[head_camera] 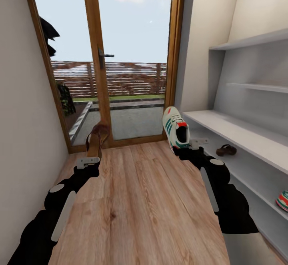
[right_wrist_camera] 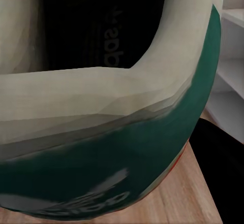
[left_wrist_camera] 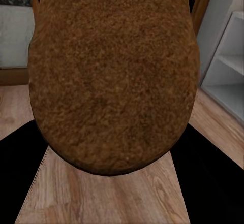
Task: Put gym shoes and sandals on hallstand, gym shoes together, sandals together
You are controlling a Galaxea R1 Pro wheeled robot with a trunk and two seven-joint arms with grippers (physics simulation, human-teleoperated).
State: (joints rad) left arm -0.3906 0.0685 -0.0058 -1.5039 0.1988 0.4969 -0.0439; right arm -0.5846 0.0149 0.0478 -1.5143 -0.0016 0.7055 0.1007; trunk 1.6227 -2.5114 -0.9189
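The left hand (head_camera: 89, 161) is gripping a sandal (head_camera: 97, 137) and the right hand (head_camera: 192, 147) a gym shoe (head_camera: 176, 129), both clear of the corridor floor (head_camera: 136, 201). On the hallstand's (head_camera: 240, 131) lower tier, another sandal (head_camera: 226, 150) and seemingly the second gym shoe (head_camera: 282, 201) are already lying, well apart.

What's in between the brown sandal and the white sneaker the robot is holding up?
Nothing hangs between the held sandal and held sneaker. In the head view, that gap shows bare wood floor and the glass door behind.
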